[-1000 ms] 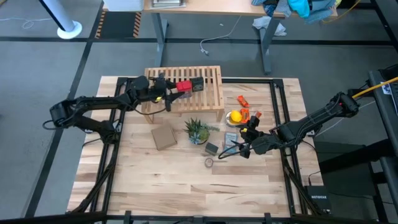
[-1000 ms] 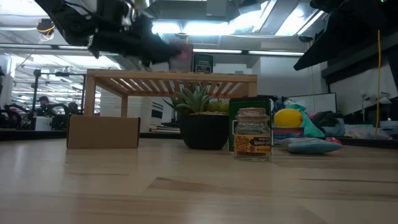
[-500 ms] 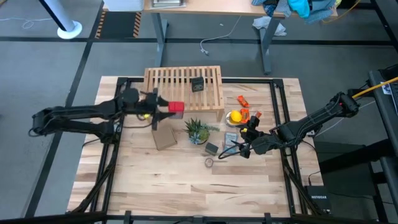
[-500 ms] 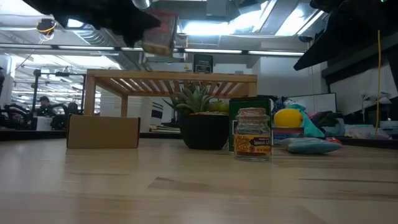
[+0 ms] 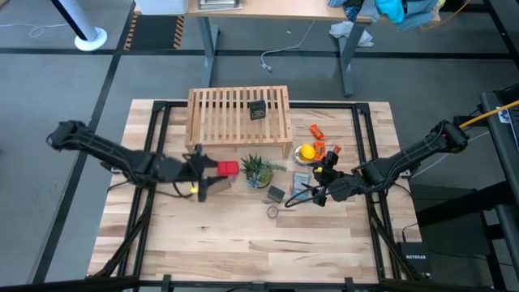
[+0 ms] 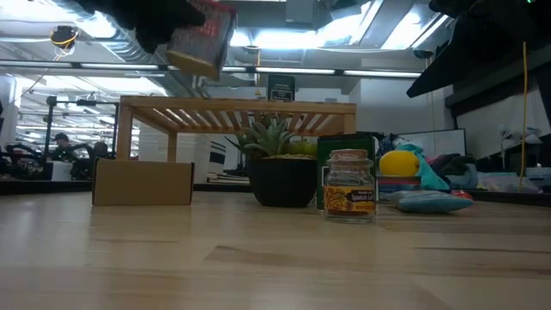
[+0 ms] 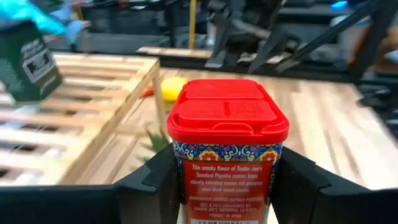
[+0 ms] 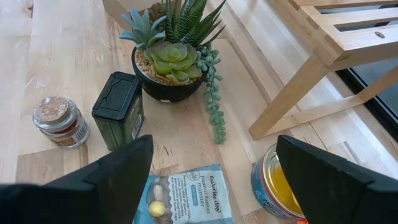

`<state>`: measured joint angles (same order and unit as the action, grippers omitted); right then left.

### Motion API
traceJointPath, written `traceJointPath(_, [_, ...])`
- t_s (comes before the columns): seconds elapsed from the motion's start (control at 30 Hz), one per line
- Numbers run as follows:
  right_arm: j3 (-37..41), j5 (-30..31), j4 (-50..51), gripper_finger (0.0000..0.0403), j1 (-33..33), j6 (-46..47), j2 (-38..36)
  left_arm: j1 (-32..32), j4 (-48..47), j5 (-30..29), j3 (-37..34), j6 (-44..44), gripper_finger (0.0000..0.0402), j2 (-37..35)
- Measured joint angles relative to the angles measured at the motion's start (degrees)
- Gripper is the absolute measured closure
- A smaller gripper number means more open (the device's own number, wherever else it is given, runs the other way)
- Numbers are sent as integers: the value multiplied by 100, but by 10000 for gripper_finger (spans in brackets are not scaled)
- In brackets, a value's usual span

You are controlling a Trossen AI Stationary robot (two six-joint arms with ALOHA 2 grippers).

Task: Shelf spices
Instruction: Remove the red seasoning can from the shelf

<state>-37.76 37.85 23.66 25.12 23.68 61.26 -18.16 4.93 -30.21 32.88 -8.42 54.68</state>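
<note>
Now, worktop [image 5: 243, 235]: I see the light-wood surface carrying everything, shelf at upper centre of the high view.
Shelf [image 5: 219, 113]: slatted rack with one dark tin [image 5: 258, 109] standing on top, right of its middle.
Left arm: a second ago it reached over the shelf; it has since pulled back toward lower left, off the rack.
Left gripper [image 5: 212, 168]: jaws clamped on the red tin [image 5: 228, 168], held above the worktop just left of the succulent pot [image 5: 258, 172].
Meaning: I judge the red tin was not shelved; that placement needs another try.
Right gripper [image 5: 312, 193]: unmoved at centre right, jaws wide and empty.
Green tin [image 8: 118, 109]: on the worktop.
Small jar [image 8: 61, 121]: beside it, unshelved.
</note>
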Motion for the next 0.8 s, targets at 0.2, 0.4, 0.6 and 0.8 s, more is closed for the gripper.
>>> traceJointPath(0.2, [0,-1,0,56,0,0,0,-871,974,-1211,0,-206,228,1141])
traceJointPath(0.4, [0,0,0,56,0,0,2,-1073,2269,-1454,0,-479,228,2535])
traceJointPath(0.6, [0,-1,1,56,0,-1,0,-1068,3280,-1679,0,-929,228,3636])
traceJointPath(0.8, [0,-2,2,56,-2,0,0,-1114,4078,-1677,0,-1284,228,4406])
